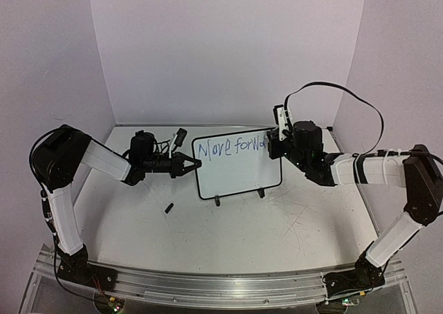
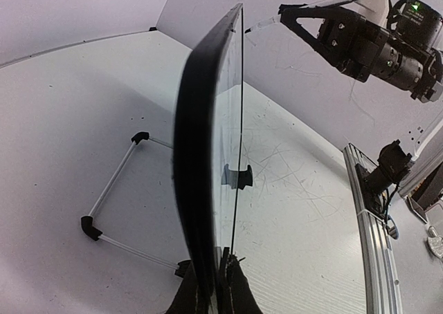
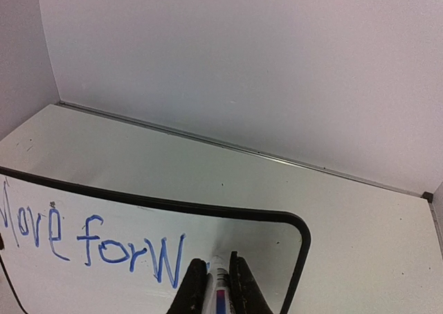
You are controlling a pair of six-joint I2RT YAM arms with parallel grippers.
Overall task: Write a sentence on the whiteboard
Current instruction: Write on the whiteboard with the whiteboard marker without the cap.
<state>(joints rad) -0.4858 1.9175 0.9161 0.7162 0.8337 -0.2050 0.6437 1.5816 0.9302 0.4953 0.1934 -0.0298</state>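
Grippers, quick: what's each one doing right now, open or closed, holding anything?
Left gripper: closed on the left edge of the whiteboard.
Right gripper: closed on a marker, tip at the whiteboard.

We see even, pinkish light, soft shadows on the table, and wrist views bowed at the edges.

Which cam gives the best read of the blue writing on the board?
Right wrist: the writing is large and legible, "Move forw". Top external shows it small, its end meeting the right end effector. Left wrist sees the whiteboard edge-on, no writing.
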